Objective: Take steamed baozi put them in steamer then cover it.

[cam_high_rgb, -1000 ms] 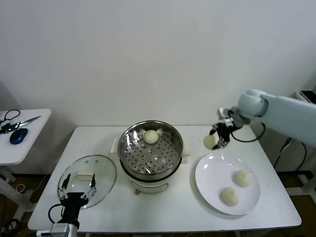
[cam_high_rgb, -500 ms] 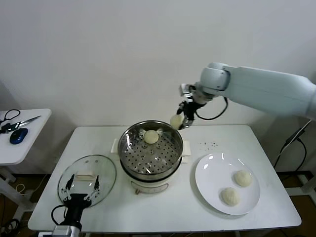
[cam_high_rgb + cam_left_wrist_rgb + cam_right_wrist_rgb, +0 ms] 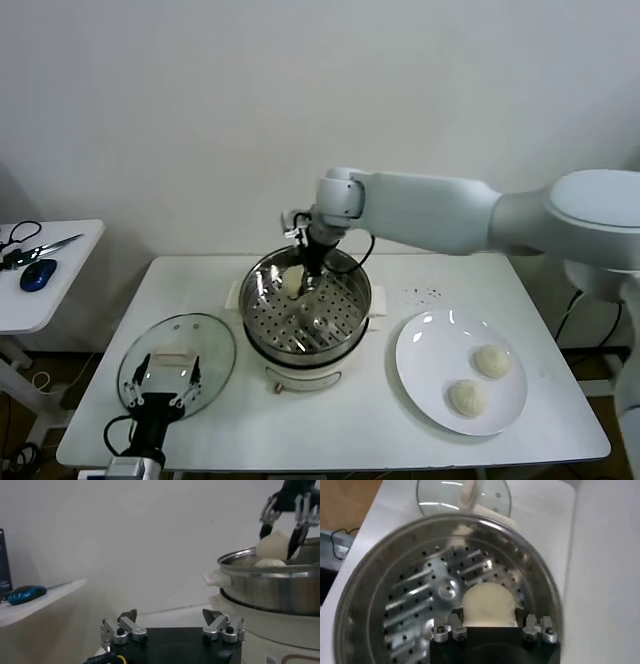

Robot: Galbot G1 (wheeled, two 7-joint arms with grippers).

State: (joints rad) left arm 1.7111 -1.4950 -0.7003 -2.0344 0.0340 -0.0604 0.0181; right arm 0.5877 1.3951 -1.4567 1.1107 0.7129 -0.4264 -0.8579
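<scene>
Left gripper [image 3: 160,397]: nearest the robot, at the table's front left edge, jaws spread wide and empty, fingertips over the middle of the cover.
Cover [image 3: 177,365]: clear glass lid lying flat on the table, left of the steamer, cream handle [image 3: 171,354] up; nothing grips it.
Table [image 3: 340,425]: white, carries cover, steamer and plate.
Plate [image 3: 461,384]: flat white round plate right of the steamer, well apart from the cover.
Baozi on plate: two buns, one nearer the robot [image 3: 464,397], one just behind it [image 3: 491,360]; apart from each other, untouched.
Steamer [image 3: 306,306]: shiny perforated basket on a cream cooker base, table centre, uncovered.
Right gripper [image 3: 302,272]: over the far side of the steamer, reaching down from behind; fingers pinched on a baozi [image 3: 293,281]. The right wrist view shows that bun [image 3: 488,605] between the fingertips, above the perforated floor [image 3: 427,592].
Second bun in basket [image 3: 269,562]: in the left wrist view a pale dome shows just under the held bun [image 3: 274,544], inside the steamer rim.
Side table [image 3: 45,275]: far left, holds a blue mouse [image 3: 38,273] and scissors [image 3: 45,246].
</scene>
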